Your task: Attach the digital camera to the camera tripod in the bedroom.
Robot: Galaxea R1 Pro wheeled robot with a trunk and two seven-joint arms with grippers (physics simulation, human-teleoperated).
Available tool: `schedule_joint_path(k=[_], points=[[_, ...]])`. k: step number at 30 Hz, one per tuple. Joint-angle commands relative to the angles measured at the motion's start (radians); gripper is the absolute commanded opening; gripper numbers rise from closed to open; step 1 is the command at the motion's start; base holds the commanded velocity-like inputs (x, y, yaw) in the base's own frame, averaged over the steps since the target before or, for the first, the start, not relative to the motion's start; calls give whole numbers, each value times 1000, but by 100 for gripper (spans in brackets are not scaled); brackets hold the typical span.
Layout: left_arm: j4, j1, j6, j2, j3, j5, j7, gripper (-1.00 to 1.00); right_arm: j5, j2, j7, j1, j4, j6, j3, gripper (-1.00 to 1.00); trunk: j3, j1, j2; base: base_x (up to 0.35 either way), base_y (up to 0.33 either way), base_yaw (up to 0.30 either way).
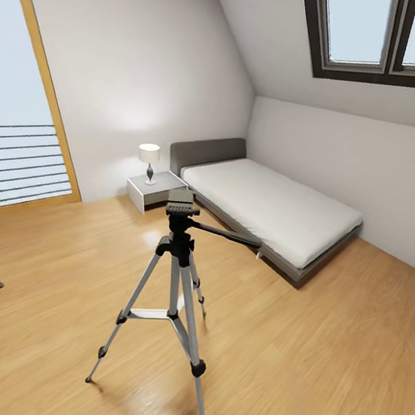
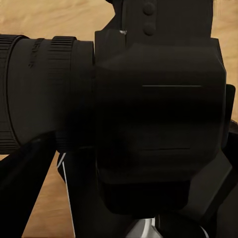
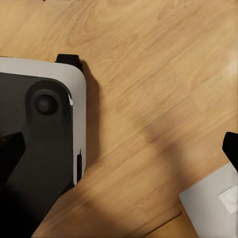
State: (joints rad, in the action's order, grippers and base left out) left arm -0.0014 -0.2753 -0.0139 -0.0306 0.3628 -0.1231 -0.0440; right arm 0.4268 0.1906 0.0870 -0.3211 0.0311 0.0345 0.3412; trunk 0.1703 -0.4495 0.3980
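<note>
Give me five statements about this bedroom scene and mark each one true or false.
1. The camera tripod stands upright on the wood floor. True.
2. The bed sits under the sloped ceiling's skylight. True.
3. The lamp stands on the bed. False: it stands on the nightstand beside the bed.
4. The tripod lies folded on the floor. False: its three legs are spread.
5. In the left wrist view the digital camera shows close up. True.
</note>
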Motion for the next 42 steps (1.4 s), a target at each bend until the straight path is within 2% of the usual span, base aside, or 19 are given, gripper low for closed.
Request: schedule_joint_path(k=[1,27,42], points=[[0,-1,-1,0,-2,-10,-2,-100,9,1,3,-1,1,2,9,100,3,0,2,0,0,207],[0,-1,-1,0,-2,-10,-2,-100,18,-1,6,-1,1,-1,8,100,5,0,2,0,0,21],[0,-1,-1,1,-2,-10,-2,-100,17,-2,-1,-1,1,-5,9,100,5,0,2,0,0,86]])
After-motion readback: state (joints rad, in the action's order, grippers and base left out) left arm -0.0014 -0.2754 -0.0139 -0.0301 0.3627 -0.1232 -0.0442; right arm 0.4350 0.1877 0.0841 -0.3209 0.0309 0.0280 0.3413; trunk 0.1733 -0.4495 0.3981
